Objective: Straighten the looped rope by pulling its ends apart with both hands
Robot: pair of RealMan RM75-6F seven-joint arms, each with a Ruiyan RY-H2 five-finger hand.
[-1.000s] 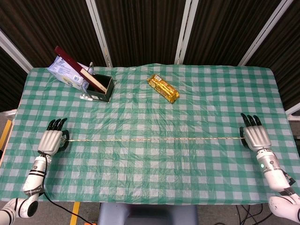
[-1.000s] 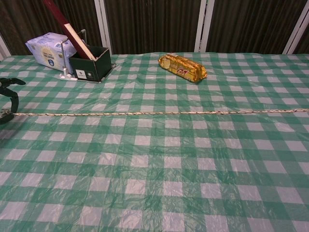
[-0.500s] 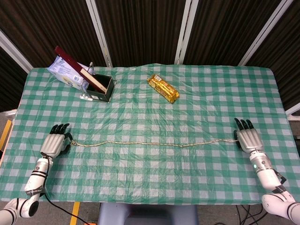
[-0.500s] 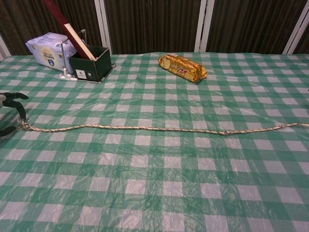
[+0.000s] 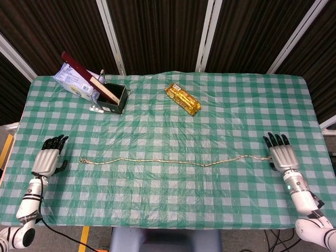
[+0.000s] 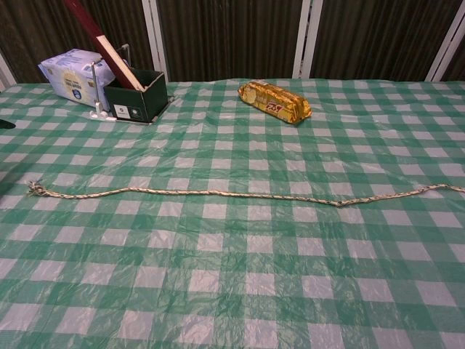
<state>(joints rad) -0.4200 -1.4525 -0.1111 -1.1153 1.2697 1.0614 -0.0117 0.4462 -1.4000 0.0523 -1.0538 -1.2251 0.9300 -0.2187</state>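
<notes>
The thin tan rope (image 5: pixel 168 161) lies slack on the green checked tablecloth (image 5: pixel 210 115), in a nearly straight line with slight waves and no loop. In the chest view the rope (image 6: pixel 218 193) runs from its frayed left end off the right edge. My left hand (image 5: pixel 47 157) rests at the table's left edge with fingers extended, a clear gap away from the rope's left end (image 5: pixel 81 160). My right hand (image 5: pixel 282 154) sits at the right with fingers extended. The rope's right end (image 5: pixel 265 156) stops just beside it, with no visible grip. Only a bit of my left hand shows in the chest view.
A dark open box (image 5: pixel 111 98) with a maroon board leaning out stands at the back left beside a pale blue packet (image 5: pixel 73 81). A gold snack packet (image 5: pixel 182 99) lies at the back centre. The table edges run close to both hands.
The rope went from taut to slack on the cloth. My left hand let go of its end and drew away to the left. My right hand shifted slightly to the right.
</notes>
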